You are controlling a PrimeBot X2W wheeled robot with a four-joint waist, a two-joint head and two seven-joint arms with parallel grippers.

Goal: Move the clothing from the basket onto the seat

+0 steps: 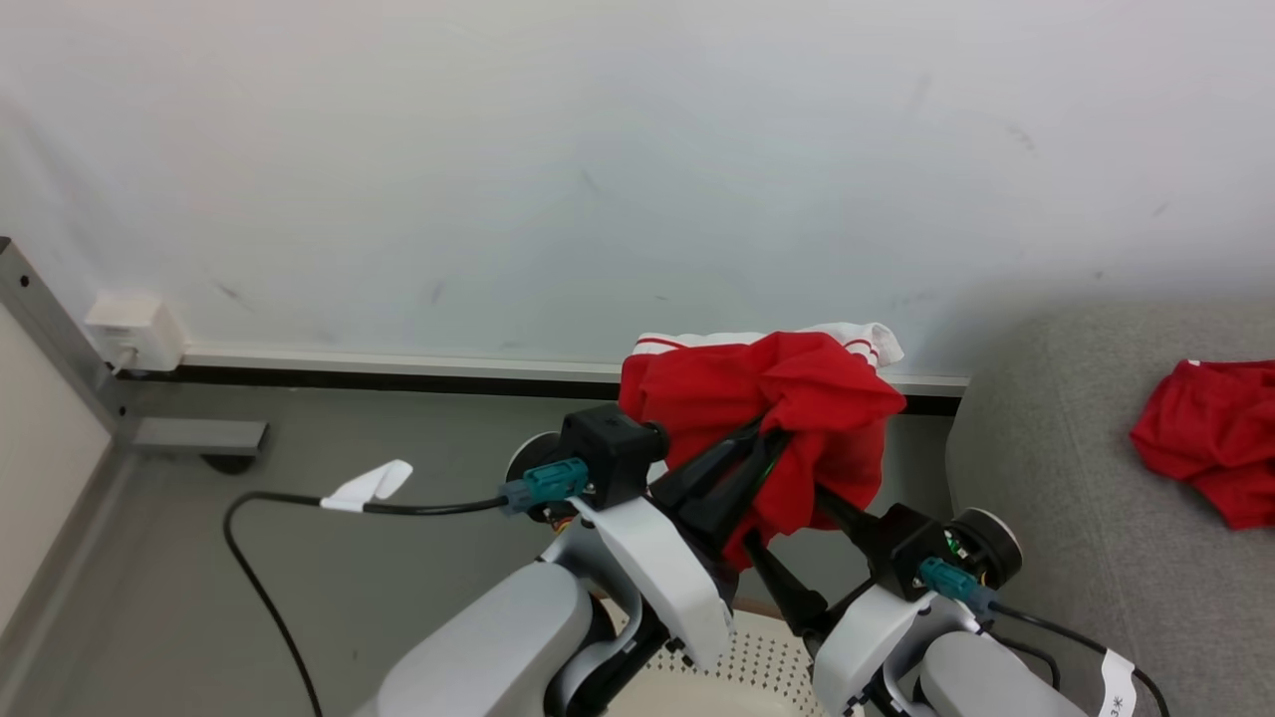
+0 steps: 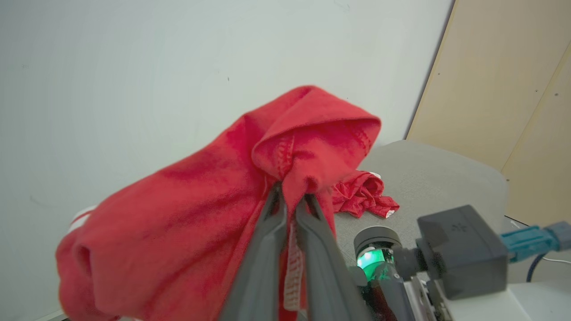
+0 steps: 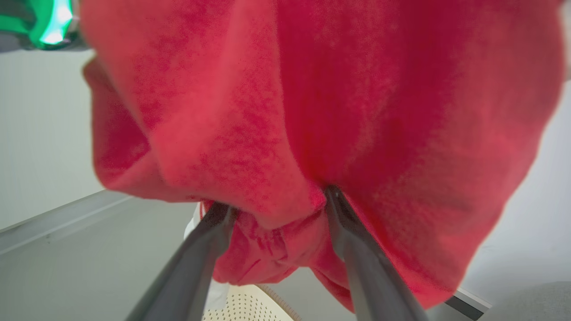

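Left jaws are pressed together, pinching the red jersey [image 2: 187, 214] right at a stitched hem, and the cloth balloons up over the tips and spills down toward the pale wall [image 1: 637, 149]. Right jaws are spread wide under the same jersey, tips pushed up into the fabric, with a wad of red sagging between the two fingers [image 3: 366, 267]. That side is propping the cloth, not squeezing it. The jersey is up in the air between my two wrists, with its white striped trim [image 1: 867, 344] peeking out at the top of the bundle. Below it is the basket [image 1: 757, 662], cream and dotted with holes, tucked between my forearms at the bottom of the head view, and the cloth hangs clear of it. Over on my right sits the seat [image 1: 1056, 498], grey and rounded at the corner, and a second red garment [image 1: 1210, 443] lies crumpled on that cushion, well apart from the one I've got. On the grey floor [image 1: 299, 597] to my left, a black cable [image 1: 269, 597] with a white tag runs up to my left wrist.
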